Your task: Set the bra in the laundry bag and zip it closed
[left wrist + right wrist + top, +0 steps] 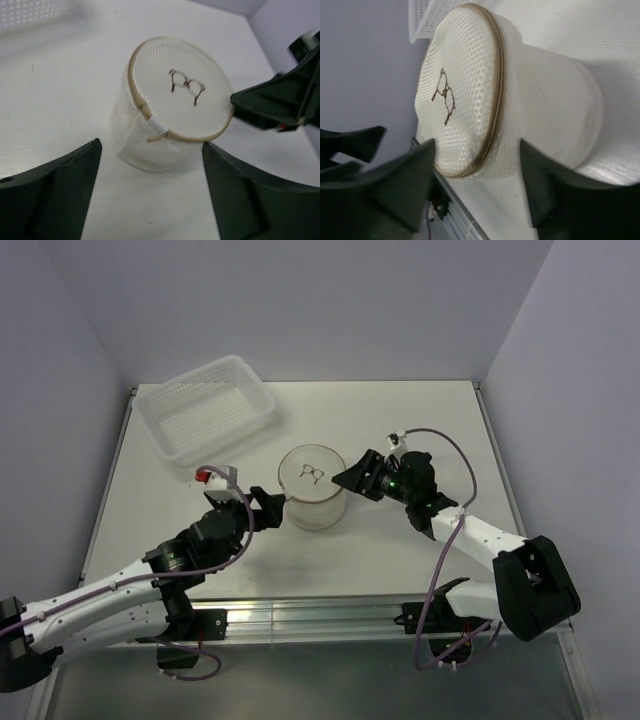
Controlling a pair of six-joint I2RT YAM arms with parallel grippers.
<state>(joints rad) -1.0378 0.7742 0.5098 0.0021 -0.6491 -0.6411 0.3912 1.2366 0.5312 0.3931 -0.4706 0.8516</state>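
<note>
"Mesh on the laundry bag point(312, 485): how will it handle?"

"Light and soft, I'd judge. The wall would dent under a squeeze, though the hooped round rim looks stiffer. Take it by the rim or the zipper pull point(159, 131), not by the loose mesh."

"Where does it stand?"

"Upright near the middle of the table point(420, 420), icon disc on top. The perforated basket point(207, 407) is well apart at its 11 o'clock. The zip looks shut along the arc that shows; the far side is hidden."

"And the bra?"

"Not visible. Through the mesh I cannot tell whether it is inside."

"Jaws?"

"Both spread wide, holding nothing. The left gripper point(268, 508) sits just beside the bag at its 8 o'clock, facing the pull and not touching. The right gripper point(345, 478) is at 3 o'clock with its tips close to the rim; I cannot make out any contact. The bag lies between the two arms, and as far as I can tell within neither pair of jaws."
</note>
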